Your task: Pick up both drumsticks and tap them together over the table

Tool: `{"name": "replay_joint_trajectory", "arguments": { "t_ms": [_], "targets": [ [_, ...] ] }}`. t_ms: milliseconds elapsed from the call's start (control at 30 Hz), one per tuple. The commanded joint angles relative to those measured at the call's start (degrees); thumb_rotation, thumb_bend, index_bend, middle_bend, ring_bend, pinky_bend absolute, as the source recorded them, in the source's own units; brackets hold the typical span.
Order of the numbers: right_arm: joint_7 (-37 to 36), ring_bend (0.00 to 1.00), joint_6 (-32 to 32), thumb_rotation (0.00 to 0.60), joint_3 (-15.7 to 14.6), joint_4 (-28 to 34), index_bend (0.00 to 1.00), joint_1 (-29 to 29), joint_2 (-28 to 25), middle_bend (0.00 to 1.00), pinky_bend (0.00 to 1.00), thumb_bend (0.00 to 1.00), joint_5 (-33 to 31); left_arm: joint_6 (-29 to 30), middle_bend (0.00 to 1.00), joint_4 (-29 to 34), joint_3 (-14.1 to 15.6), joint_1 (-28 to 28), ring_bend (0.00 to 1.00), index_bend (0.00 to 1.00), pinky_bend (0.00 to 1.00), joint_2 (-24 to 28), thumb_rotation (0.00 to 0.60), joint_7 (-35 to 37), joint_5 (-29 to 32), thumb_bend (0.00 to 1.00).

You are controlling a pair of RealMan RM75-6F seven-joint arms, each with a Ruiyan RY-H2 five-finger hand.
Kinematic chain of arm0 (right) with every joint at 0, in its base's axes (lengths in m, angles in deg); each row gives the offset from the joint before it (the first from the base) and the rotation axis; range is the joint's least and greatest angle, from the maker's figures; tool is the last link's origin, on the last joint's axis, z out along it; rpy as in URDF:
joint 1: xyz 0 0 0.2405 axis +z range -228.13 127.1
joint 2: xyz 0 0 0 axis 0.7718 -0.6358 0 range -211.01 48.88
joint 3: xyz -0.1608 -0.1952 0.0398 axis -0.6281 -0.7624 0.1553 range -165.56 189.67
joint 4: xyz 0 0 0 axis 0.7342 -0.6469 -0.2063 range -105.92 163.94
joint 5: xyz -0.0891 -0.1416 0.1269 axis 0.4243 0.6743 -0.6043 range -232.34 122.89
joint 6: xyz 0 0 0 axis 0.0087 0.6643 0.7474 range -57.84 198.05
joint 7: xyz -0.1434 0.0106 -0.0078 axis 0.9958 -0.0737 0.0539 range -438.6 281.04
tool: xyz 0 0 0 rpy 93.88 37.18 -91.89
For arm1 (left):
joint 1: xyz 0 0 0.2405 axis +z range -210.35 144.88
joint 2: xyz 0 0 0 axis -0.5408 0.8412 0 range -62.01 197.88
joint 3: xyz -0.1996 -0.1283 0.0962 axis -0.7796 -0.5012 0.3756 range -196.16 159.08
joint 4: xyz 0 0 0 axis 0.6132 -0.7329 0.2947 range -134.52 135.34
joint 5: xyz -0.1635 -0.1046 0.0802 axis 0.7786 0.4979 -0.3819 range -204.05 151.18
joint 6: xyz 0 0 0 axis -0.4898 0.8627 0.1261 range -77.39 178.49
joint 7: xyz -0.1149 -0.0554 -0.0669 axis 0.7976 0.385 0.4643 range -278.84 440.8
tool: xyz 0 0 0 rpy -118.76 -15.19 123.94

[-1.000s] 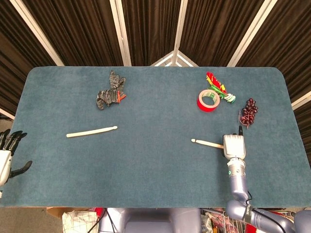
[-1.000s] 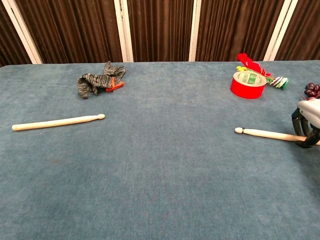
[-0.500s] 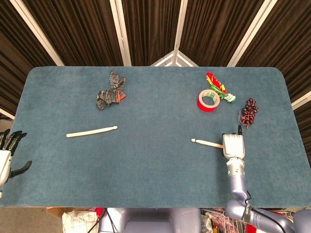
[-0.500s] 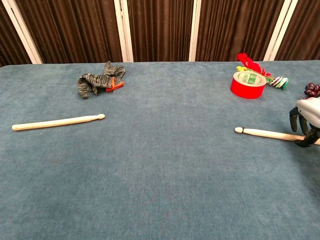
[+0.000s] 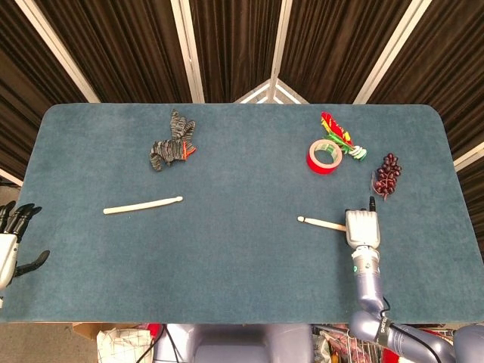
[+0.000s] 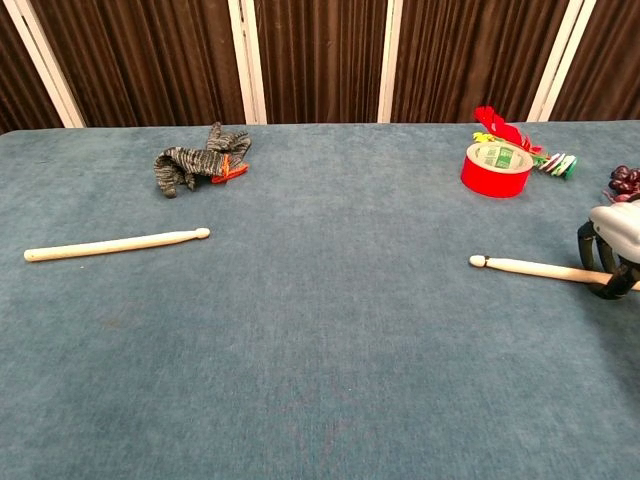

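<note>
The right robot hand (image 5: 362,225) curls its fingers around the right drumstick (image 6: 530,267), which lies on the worktop (image 5: 242,257) below the red tape roll (image 5: 323,156). The left drumstick (image 5: 143,205) lies far left of the roll. The left robot hand (image 5: 13,246) hangs spread, holding nothing, off the worktop's left edge.

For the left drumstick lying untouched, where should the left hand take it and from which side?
Judging by its pose, grip the left drumstick on the plain butt third, away from the tapered tip. It lies flat, butt pointing toward the left hand at the table edge, so come from above with fingers across the shaft.
</note>
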Motion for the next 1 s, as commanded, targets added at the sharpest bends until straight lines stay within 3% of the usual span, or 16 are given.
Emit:
{"name": "replay_joint_trajectory", "arguments": {
  "t_ms": [33, 1000],
  "targets": [
    [-0.18, 0.44, -0.05, 0.600, 0.07, -0.03, 0.53, -0.04, 0.00, 0.55, 0.04, 0.33, -0.09, -0.01, 0.11, -0.03, -0.03, -0.03, 0.00, 0.17, 0.00, -0.03, 0.600, -0.02, 0.01, 0.32],
    [-0.86, 0.48, -0.70, 0.600, -0.11, -0.03, 0.67, 0.14, -0.43, 0.61, 0.04, 0.42, 0.46, 0.46, 0.11, 0.04, -0.13, 0.17, 0.00, 0.18, 0.00, 0.02, 0.600, 0.13, 0.02, 0.32]
  ]
}}
